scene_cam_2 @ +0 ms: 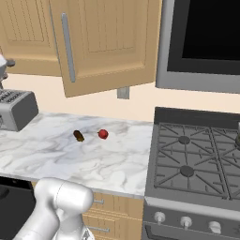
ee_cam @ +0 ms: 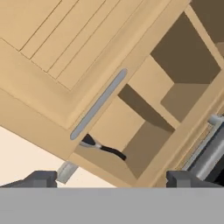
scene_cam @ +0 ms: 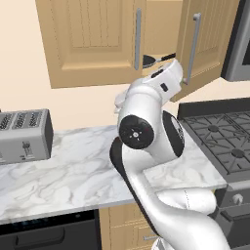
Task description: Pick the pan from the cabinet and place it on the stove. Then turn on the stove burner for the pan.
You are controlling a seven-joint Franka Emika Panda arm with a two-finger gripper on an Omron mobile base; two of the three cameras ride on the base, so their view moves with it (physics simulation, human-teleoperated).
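Cabinet (scene_cam: 93, 44): light tan wall unit above the counter; left door shut, right door (scene_cam: 207, 41) swung out, leaving a gap onto the lower shelf.
Counter (scene_cam: 68, 171): white marble, running from the toaster to the stove.
Stove (scene_cam_2: 197, 159): black grates and round burners, not all bare; silver front with round knobs (scene_cam_2: 186, 221) below.
Arm (scene_cam: 146, 127): white, rising from the lower right of the left base view and reaching up toward the gap between the doors.
Toaster (scene_cam: 24, 135): grey, at the left end of the counter.
Pan (scene_cam: 152, 60): dark, on the lower shelf inside the cabinet, mostly hidden behind the shut door; its black handle (ee_cam: 109, 150) pokes out into the gap.
Gripper (ee_cam: 111, 178): fingers spread wide, holding nothing, short of the pan handle.
Small items: a red piece (scene_cam_2: 103, 134) and a brown piece (scene_cam_2: 78, 136) lying near each other on the counter.
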